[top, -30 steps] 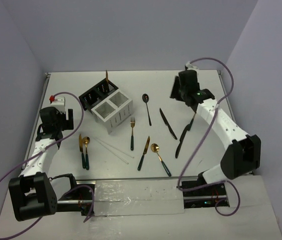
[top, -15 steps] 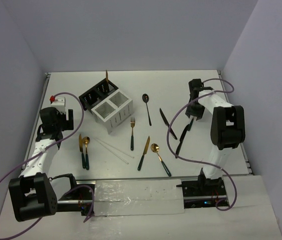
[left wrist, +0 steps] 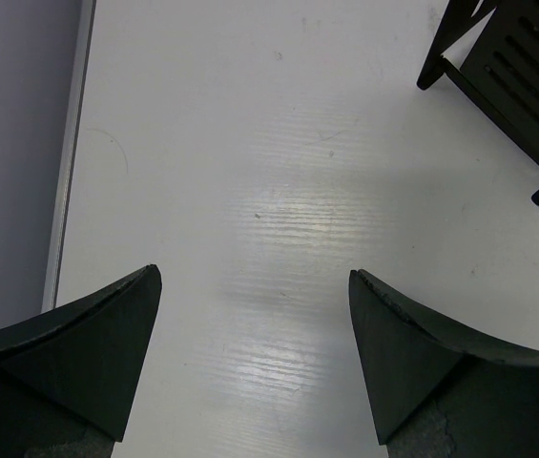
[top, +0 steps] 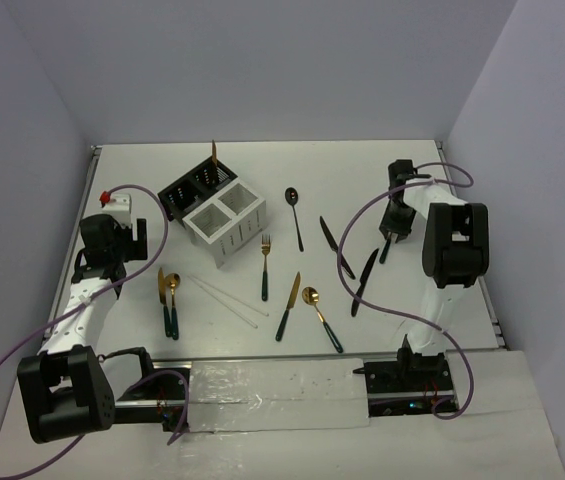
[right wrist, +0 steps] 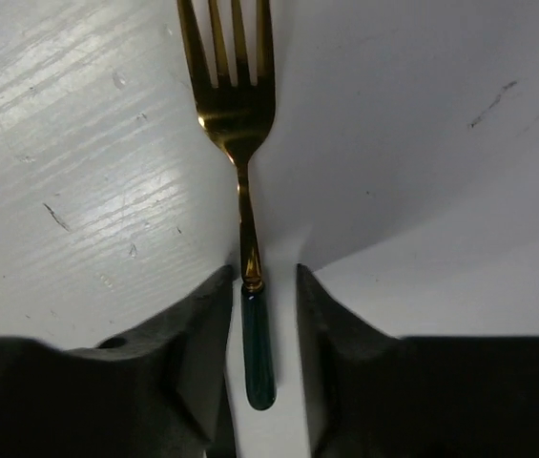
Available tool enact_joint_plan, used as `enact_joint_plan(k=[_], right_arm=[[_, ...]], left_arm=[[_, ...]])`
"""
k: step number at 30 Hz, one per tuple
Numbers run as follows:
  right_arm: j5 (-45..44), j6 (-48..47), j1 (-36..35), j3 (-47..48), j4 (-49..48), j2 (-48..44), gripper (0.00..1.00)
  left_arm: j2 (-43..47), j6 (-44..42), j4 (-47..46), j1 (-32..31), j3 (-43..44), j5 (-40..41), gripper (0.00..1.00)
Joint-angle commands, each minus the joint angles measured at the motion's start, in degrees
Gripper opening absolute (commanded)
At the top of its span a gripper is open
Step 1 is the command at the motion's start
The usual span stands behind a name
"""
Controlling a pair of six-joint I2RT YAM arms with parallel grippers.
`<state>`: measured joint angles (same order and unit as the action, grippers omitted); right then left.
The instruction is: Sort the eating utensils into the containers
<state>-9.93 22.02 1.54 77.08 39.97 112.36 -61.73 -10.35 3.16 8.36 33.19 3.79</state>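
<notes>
My right gripper [right wrist: 261,277] is down on the table at the far right [top: 390,238]. Its jaws are narrowly open on either side of the dark green handle of a gold-headed fork [right wrist: 238,124] that lies flat, with a gap still showing on the right. My left gripper [left wrist: 255,277] is open and empty over bare table at the left [top: 117,240]. The black box [top: 197,185] holds one upright gold utensil [top: 214,152]. The white box [top: 225,225] stands next to it. Other utensils lie loose on the table.
A black spoon [top: 293,205], a black knife [top: 335,245] and another black piece [top: 365,278] lie mid-right. A gold fork [top: 264,265], knife [top: 289,305] and spoon [top: 320,315] lie in the middle. Two gold pieces [top: 168,298] and white chopsticks [top: 227,295] lie left. The black box's corner [left wrist: 517,76] is close to my left gripper.
My right arm has folded from over the back of the table down to the far right, lowering its gripper around the fork handle. The left arm has not moved.
</notes>
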Motion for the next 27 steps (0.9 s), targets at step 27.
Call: enact_joint_plan(k=[27], right_arm=[[-12.7,-8.8,-15.7,-13.7,-22.9,-33.4,0.00]], left_arm=[[3.5,-1.3,5.3,0.3,6.3,-4.1,0.88]])
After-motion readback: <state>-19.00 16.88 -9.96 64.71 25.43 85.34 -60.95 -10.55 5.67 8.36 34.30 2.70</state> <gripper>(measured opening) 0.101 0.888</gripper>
